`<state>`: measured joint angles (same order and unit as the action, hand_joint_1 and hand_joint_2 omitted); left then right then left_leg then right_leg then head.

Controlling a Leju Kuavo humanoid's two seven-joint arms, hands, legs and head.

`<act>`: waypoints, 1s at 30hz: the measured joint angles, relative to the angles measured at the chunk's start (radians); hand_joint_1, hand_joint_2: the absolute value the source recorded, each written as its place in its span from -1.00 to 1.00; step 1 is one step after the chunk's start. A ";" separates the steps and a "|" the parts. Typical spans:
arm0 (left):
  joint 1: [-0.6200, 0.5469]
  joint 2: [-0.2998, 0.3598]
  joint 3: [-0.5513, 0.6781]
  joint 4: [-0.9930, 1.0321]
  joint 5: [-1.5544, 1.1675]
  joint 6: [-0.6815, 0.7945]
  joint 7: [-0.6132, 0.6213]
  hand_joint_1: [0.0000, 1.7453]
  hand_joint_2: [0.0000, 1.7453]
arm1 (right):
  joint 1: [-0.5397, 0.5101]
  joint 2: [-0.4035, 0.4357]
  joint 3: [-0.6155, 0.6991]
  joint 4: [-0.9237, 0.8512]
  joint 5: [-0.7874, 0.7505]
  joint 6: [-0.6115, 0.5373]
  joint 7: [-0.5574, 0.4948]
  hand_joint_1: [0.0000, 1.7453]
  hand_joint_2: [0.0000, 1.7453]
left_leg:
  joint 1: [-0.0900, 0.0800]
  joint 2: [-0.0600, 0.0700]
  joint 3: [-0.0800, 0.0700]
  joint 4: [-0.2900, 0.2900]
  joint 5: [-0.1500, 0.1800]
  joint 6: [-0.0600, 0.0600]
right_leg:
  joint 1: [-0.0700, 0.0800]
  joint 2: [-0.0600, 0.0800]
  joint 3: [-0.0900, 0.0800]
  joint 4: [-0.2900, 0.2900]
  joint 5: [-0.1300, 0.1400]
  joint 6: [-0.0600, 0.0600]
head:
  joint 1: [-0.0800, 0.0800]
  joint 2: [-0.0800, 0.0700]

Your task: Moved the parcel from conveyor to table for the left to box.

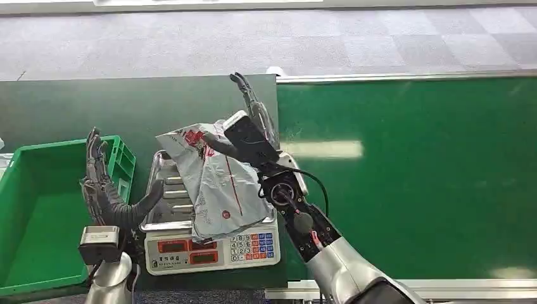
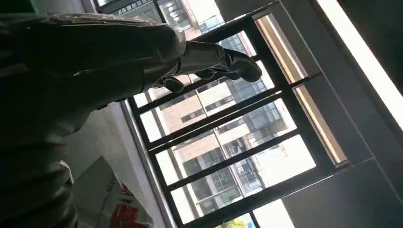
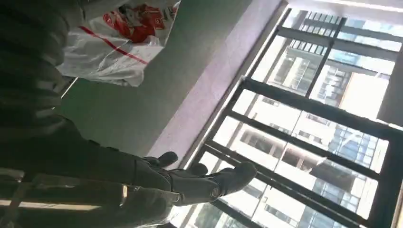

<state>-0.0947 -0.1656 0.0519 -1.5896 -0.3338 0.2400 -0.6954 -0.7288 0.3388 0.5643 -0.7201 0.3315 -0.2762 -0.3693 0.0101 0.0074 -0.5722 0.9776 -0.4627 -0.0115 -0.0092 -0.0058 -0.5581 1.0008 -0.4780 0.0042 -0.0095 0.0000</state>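
The parcel (image 1: 215, 183), a crumpled white-grey poly bag with red print, lies on the steel pan of a weighing scale (image 1: 209, 250). My right hand (image 1: 250, 123) stands at the parcel's far right corner. Its fingers point straight up and away from the bag, and its thumb reaches over the bag's upper edge. In the right wrist view the parcel (image 3: 119, 38) lies beside the arm, and the fingers (image 3: 209, 180) are stretched out with nothing in them. My left hand (image 1: 101, 180) is raised left of the scale, fingers straight and apart, holding nothing. The left wrist view shows its fingers (image 2: 214, 61) and a corner of the parcel (image 2: 114, 204).
A green plastic crate (image 1: 38, 209) stands on the dark green table (image 1: 95, 107), at the left beside my left hand. The green conveyor belt (image 1: 411, 171) runs along the right, with a metal rail at its far edge. Grey floor lies beyond.
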 measured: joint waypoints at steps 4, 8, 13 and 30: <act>0.014 -0.004 0.000 0.005 0.000 -0.007 0.000 -1.00 1.00 | 0.018 0.000 -0.038 -0.031 0.002 0.001 0.002 -1.00 1.00 | 0.000 0.000 0.000 0.000 0.000 0.000 | 0.000 0.000 0.000 0.000 0.000 0.000 | 0.000 0.000; 0.015 -0.008 0.000 0.014 -0.031 -0.032 0.011 -1.00 1.00 | 0.032 0.000 -0.062 -0.053 -0.011 -0.023 -0.020 -1.00 1.00 | 0.000 0.000 0.001 0.000 0.000 0.000 | 0.000 0.000 0.000 0.000 0.000 0.000 | -0.001 0.000; -0.015 -0.027 0.010 0.124 -0.256 -0.129 0.188 -1.00 1.00 | 0.180 0.000 -0.188 -0.274 0.039 -0.018 -0.150 -1.00 1.00 | 0.000 -0.003 0.000 0.000 0.000 0.000 | 0.000 -0.004 0.001 0.000 0.000 0.000 | 0.000 0.000; -0.279 -0.058 -0.087 0.617 -0.519 -0.043 0.421 0.56 1.00 | 0.439 -0.014 -0.319 -0.697 0.113 -0.012 -0.205 -1.00 1.00 | 0.000 -0.003 0.002 0.000 0.000 0.000 | 0.000 -0.004 0.003 0.000 0.000 0.000 | 0.000 0.000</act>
<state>-0.3738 -0.2239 -0.0347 -0.9726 -0.8526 0.1973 -0.2747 -0.2894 0.3246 0.2453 -1.4172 0.4440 -0.2884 -0.5745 0.0099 0.0045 -0.5706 0.9777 -0.4622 -0.0114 -0.0096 -0.0096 -0.5554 1.0005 -0.4780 0.0042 -0.0095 0.0000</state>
